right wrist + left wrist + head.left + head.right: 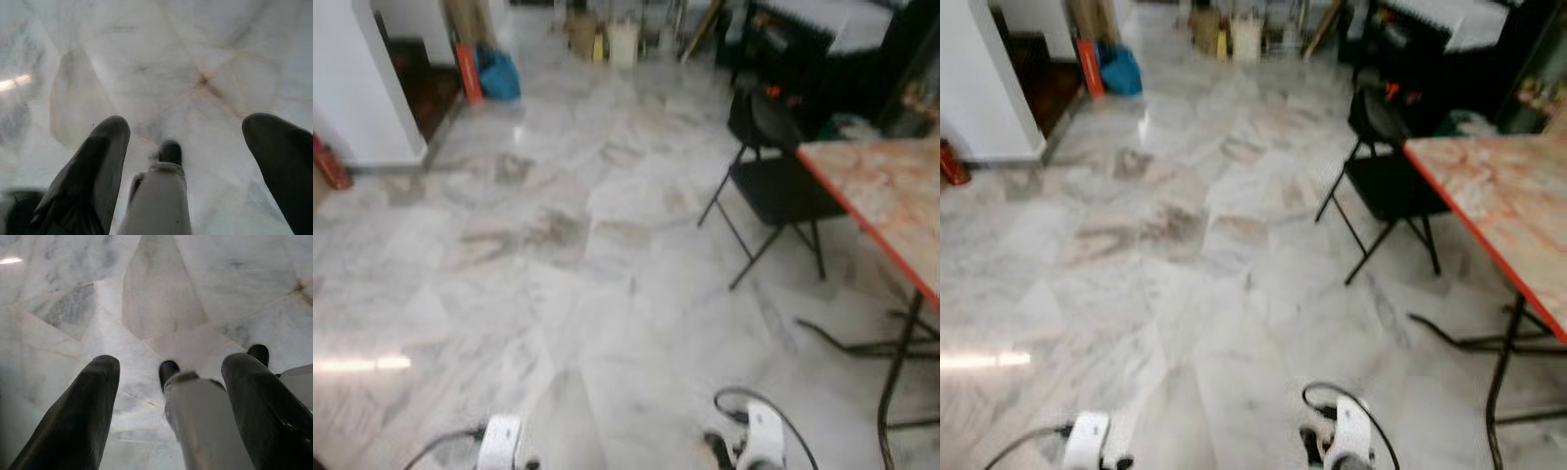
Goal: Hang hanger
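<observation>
Your left claw (166,382) and right claw (186,142) hung open, empty, over grey marble floor (558,294); you probably needed to find the hanger first.

marble floor (558,294), black folding chair (769,181), table (886,196)

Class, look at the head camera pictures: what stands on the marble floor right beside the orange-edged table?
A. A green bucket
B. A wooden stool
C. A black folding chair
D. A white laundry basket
C. A black folding chair on crossed legs stands on the marble floor at the far left corner of the orange-edged table.
</observation>
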Robot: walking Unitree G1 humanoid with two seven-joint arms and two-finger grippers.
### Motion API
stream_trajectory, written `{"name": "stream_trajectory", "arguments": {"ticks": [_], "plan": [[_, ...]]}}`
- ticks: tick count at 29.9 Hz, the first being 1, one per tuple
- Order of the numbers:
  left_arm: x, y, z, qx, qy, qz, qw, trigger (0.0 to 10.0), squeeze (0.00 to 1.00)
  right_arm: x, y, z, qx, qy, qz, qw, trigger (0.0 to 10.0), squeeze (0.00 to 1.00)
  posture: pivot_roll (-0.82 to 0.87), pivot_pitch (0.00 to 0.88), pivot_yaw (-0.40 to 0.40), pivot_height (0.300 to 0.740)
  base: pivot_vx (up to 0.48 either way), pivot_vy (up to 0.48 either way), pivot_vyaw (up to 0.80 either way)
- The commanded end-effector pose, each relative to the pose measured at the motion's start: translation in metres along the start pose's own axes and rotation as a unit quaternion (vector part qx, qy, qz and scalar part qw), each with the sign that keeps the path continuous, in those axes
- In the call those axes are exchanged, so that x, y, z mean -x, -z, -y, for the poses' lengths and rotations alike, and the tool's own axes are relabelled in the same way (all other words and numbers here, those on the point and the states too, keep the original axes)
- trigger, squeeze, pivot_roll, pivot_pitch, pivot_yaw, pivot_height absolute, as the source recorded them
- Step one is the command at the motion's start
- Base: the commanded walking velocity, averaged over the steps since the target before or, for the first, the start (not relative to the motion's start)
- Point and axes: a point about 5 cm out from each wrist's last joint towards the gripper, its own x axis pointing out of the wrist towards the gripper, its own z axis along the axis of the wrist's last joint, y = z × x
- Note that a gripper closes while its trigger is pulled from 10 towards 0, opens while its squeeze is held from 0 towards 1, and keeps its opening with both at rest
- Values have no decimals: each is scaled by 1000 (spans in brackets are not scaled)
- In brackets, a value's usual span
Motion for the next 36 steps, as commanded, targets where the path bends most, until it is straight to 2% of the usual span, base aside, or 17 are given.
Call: {"name": "stream_trajectory", "arguments": {"ticks": [1, 12, 21, 29, 32, 36], "plan": [[1, 4, -4, -3, -5, -7, 1000, 10000, 0, -1, 1, -5, 8, -6, -2, 1000, 10000, 0, 6, 0, -57, 740, -277, 0, 0], [1, 1, -6, -3, -5, -5, 1000, 10000, 0, -1, 1, -11, -3, -6, -1, 1000, 10000, 0, 5, 0, -49, 740, -279, 0, 0], [1, 0, -6, -2, -6, -4, 1000, 10000, 0, -1, 0, -6, -4, -5, -1, 1000, 10000, 0, 6, 0, -49, 740, -281, 0, 0], [1, 2, -5, -1, -10, -4, 1000, 10000, 0, 0, 2, -3, -2, -8, 5, 1000, 10000, 0, 7, 0, -54, 740, 0, 0, 0], [1, 1, -5, 5, -10, -2, 1000, 10000, 0, 1, 5, -1, -3, -7, 4, 1000, 10000, 0, 7, 0, -55, 740, 0, 0, 0], [0, 0, -5, 8, -11, 1, 1000, 10000, 0, 5, 10, 13, -10, 1, 5, 1000, 10000, 0, 8, 0, -56, 740, 0, 0, 0]]}}
